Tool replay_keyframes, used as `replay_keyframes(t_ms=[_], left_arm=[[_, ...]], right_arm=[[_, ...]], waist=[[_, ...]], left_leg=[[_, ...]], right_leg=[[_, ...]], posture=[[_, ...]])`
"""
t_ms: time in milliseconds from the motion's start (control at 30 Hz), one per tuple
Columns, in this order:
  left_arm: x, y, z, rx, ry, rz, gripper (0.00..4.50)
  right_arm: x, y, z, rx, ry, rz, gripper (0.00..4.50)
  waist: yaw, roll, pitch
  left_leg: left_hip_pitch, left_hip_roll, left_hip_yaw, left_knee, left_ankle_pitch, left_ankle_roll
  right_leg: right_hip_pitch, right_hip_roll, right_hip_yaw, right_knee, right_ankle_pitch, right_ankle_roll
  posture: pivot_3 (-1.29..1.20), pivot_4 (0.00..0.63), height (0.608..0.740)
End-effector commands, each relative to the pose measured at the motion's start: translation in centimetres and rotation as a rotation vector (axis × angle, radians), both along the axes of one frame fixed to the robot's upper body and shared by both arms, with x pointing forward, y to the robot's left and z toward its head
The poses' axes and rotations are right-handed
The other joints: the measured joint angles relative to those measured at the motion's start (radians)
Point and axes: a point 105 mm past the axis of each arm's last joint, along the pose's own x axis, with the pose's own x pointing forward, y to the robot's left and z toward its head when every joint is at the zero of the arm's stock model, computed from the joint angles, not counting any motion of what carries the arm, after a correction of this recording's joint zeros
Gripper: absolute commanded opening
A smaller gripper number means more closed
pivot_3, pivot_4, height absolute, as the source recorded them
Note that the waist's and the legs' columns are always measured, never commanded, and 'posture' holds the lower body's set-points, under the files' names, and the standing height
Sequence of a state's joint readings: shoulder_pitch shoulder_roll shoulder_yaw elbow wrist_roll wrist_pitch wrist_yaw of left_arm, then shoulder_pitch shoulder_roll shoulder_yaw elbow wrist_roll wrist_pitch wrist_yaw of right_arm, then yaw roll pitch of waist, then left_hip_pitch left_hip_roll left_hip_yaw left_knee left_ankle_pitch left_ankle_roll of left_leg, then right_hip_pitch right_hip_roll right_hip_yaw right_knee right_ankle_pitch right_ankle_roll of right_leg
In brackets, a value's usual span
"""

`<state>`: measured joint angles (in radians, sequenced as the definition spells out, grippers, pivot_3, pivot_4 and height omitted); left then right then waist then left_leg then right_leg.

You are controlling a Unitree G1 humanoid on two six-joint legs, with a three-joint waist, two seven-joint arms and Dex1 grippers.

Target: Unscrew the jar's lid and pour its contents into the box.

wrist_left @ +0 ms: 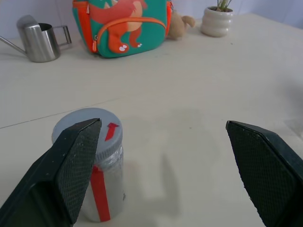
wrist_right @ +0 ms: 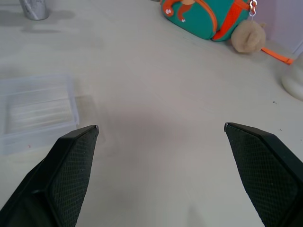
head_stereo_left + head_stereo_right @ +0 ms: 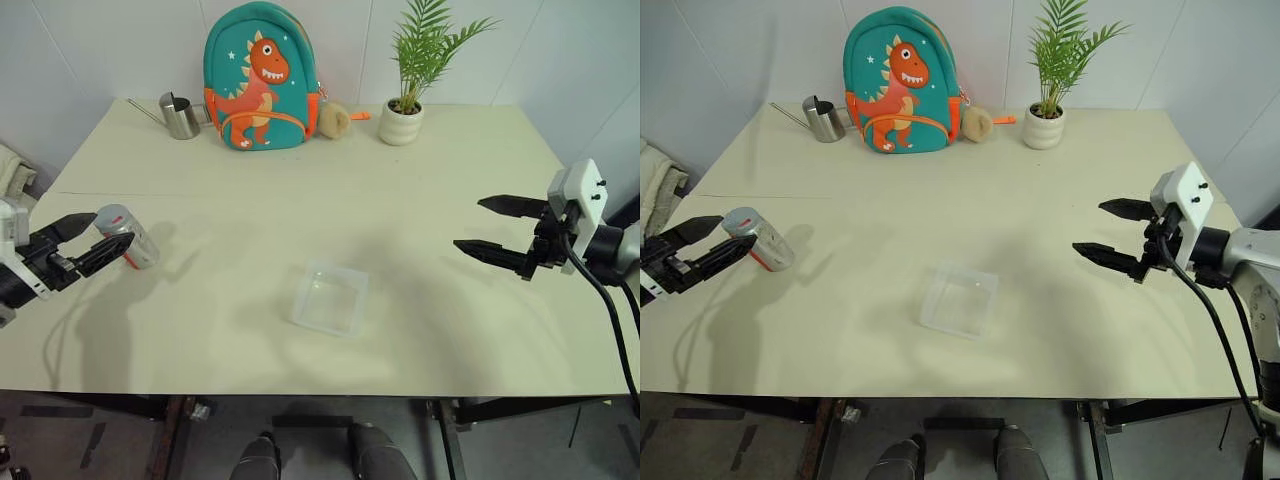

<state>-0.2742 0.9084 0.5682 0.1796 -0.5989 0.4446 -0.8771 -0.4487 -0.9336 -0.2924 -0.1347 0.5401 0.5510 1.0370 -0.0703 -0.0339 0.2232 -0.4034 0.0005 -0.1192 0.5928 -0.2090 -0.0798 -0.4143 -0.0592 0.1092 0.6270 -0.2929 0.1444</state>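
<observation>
Jar (image 1: 102,189) | clear, upright, red strip | grey lid (image 1: 90,130) on

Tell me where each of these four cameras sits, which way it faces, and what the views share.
Left eye: on the head, looking down over the table; left gripper and right gripper show.
Right eye: beside it, same scene.
Left wrist: looks along open fingers at the jar, its lid on.
Right wrist: looks along open fingers towards the box.
Shared: backpack, watering can.
</observation>
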Motion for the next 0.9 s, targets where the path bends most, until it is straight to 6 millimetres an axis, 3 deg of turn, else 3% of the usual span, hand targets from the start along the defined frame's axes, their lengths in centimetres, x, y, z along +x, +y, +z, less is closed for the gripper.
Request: replay_keyframes(t_ms=[33, 300, 467, 700, 900], left_arm=[[0.2, 0.0, 1.2, 0.01, -0.047, -0.001, 4.48], [-0.1, 0.2, 1.2, 0.014, -0.063, 0.011, 4.48], [-0.8, -0.9, 1.4, 0.031, -0.103, 0.053, 4.48], [-2.2, -1.8, 1.4, -0.016, -0.228, 0.281, 4.48], [-1.6, -2.1, -0.9, -0.066, -0.196, 0.425, 4.48]], right_arm=[[-0.8, 0.1, 1.5, 0.01, -0.061, 0.003, 4.5], [-0.8, 1.3, 1.0, 0.022, -0.05, 0.05, 4.5], [-0.1, 2.6, 1.0, 0.048, -0.049, 0.11, 4.5], [1.1, 3.9, 0.2, 0.055, -0.008, 0.24, 4.5], [1.9, 4.8, 0.2, 0.052, -0.024, 0.324, 4.5]], waist=[[0.0, 0.0, 0.0], [0.001, 0.0, 0.0], [-0.001, 0.0, 0.0], [0.006, 0.0, 0.0], [0.017, 0.0, 0.0]], left_leg=[[0.0, 0.0, 0.0, 0.0, 0.0, 0.0], [0.0, 0.0, 0.0, 0.001, 0.0, 0.0], [0.0, 0.0, 0.001, 0.001, 0.0, 0.0], [0.0, -0.001, 0.001, 0.002, 0.0, 0.0], [0.001, -0.001, 0.001, 0.006, 0.0, 0.0]], right_leg=[[0.0, 0.0, 0.0, 0.0, 0.0, 0.0], [0.0, 0.0, 0.0, 0.0, 0.0, 0.0], [0.0, 0.0, 0.001, 0.0, 0.001, 0.001], [0.001, -0.001, 0.002, -0.001, 0.002, 0.002], [0.003, 0.0, 0.002, 0.0, 0.003, 0.003]], posture=[[0.0, 0.15, 0.74], [0.0, 0.15, 0.74], [0.0, 0.15, 0.74], [0.0, 0.15, 0.74], [0.0, 0.15, 0.74]])
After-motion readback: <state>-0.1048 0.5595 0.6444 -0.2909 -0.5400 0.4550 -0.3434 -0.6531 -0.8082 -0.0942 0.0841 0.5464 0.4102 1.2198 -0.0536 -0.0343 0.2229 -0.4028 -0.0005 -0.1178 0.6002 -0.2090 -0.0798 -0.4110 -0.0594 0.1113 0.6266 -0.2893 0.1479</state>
